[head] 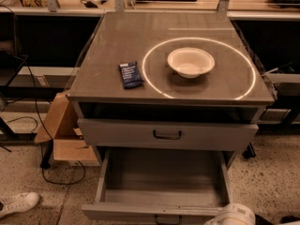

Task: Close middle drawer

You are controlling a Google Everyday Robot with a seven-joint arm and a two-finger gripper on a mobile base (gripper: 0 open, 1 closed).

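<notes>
The middle drawer (161,175) is pulled far out at the bottom of the cabinet. Its wide grey box is empty, and its low front panel with a small dark handle (167,218) sits at the frame's lower edge. Above it is a taller grey drawer front with a larger black handle (167,134), standing slightly out. Of my gripper (230,214) only a white rounded part shows, at the bottom right, right beside the open drawer's front right corner.
On the cabinet top (117,36) are a white bowl (191,62) inside a bright ring and a dark blue packet (130,74). A cardboard box (61,130), cables and a white shoe (16,204) lie on the floor to the left. Tables stand behind.
</notes>
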